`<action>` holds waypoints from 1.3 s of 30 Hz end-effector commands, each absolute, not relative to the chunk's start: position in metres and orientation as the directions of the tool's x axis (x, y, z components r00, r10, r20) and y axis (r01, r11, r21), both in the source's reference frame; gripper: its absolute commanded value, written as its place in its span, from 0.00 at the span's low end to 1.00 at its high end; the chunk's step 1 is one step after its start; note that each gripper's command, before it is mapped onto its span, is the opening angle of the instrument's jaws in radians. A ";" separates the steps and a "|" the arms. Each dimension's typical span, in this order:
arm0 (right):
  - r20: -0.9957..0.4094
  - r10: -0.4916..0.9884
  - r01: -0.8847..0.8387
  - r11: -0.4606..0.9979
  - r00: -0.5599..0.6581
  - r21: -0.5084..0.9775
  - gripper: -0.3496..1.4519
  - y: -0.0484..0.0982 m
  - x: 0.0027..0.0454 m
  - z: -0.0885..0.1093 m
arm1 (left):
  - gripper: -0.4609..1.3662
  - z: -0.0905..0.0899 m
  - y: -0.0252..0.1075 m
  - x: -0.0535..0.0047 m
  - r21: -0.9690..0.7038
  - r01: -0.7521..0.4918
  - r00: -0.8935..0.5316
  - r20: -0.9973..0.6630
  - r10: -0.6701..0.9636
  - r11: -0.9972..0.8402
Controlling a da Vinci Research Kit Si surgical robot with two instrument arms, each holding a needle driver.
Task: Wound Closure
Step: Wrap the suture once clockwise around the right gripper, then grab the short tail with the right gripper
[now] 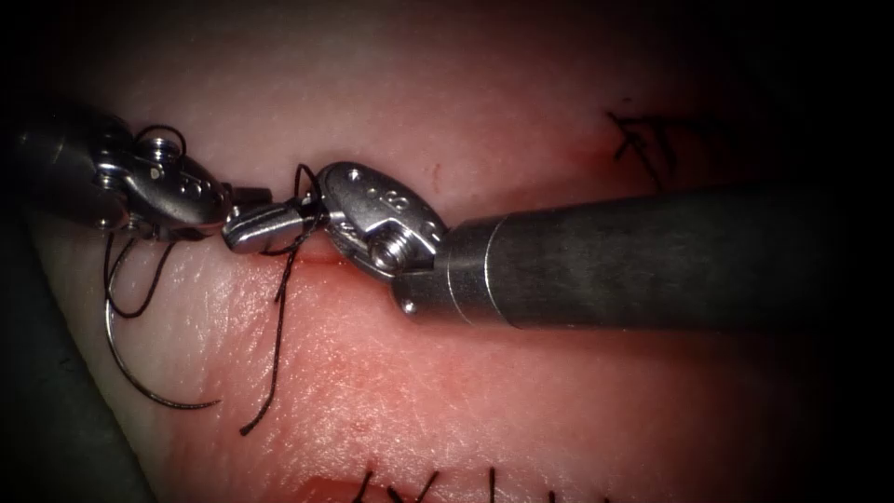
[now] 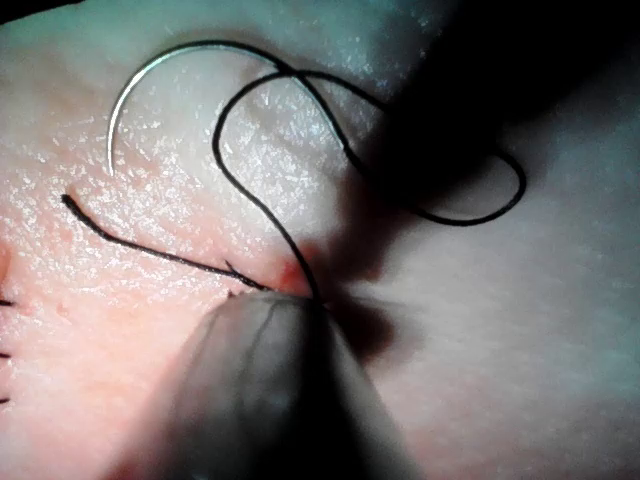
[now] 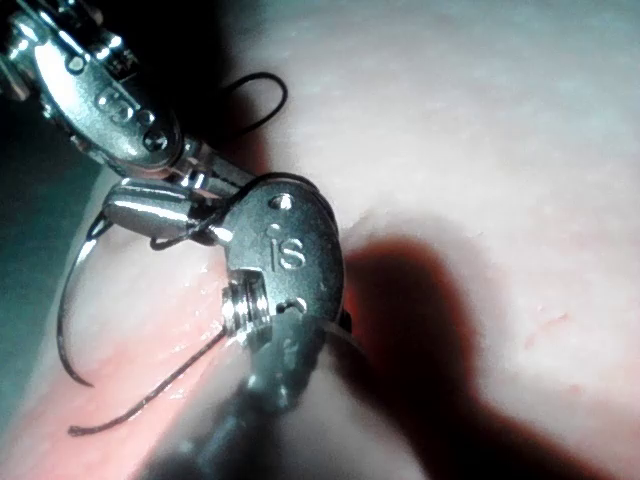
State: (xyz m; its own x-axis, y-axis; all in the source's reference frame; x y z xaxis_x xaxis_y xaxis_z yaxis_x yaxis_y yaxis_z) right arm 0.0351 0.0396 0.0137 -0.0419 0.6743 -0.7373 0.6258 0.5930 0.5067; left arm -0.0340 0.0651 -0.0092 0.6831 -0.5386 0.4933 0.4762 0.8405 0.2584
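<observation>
The curved needle (image 1: 126,371) lies free on the tissue (image 1: 521,401), left of and nearer than both tools, and neither tool holds it. It also lies flat in the left wrist view (image 2: 135,85) and the right wrist view (image 3: 62,320). My left tool (image 1: 293,222) reaches in from the left, its jaws shut on the thread (image 1: 282,307) just over the cut (image 1: 321,261). My right tool (image 1: 321,216) meets it tip to tip, where the thread loops. A free thread end (image 1: 244,431) trails toward the front. Red fluid (image 2: 296,275) marks the spot where the thread enters the tissue.
Dark ink marks (image 1: 652,140) sit at the back right of the tissue, and more dark marks (image 1: 419,486) line its front edge. A dark cloth (image 1: 56,438) borders the tissue on the left. The right tool's thick shaft (image 1: 652,256) crosses the right half.
</observation>
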 end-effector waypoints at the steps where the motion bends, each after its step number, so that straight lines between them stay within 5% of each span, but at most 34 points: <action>1: -0.760 0.650 0.639 0.590 -0.013 0.494 0.00 0.040 0.0349 0.014 | 0.06 -0.009 0.065 -0.0339 0.262 0.471 0.681 0.498 -0.536 0.842; 15: -0.904 0.381 0.761 0.524 0.192 0.383 0.02 0.038 0.0373 0.011 | 0.06 -0.009 0.065 -0.0337 0.250 0.460 0.689 0.504 -0.520 0.852; 21: -0.931 0.308 0.777 0.530 0.199 0.341 0.45 0.037 0.0378 0.010 | 0.06 -0.010 0.064 -0.0336 0.242 0.445 0.697 0.511 -0.503 0.862; 27: -0.946 0.226 0.781 0.536 0.232 0.320 0.67 0.037 0.0376 0.011 | 0.06 -0.010 0.064 -0.0331 0.244 0.438 0.698 0.514 -0.499 0.865; 39: -0.942 0.041 0.811 0.497 0.333 0.309 0.62 0.036 0.0381 0.012 | 0.06 -0.010 0.064 -0.0324 0.246 0.426 0.698 0.523 -0.489 0.871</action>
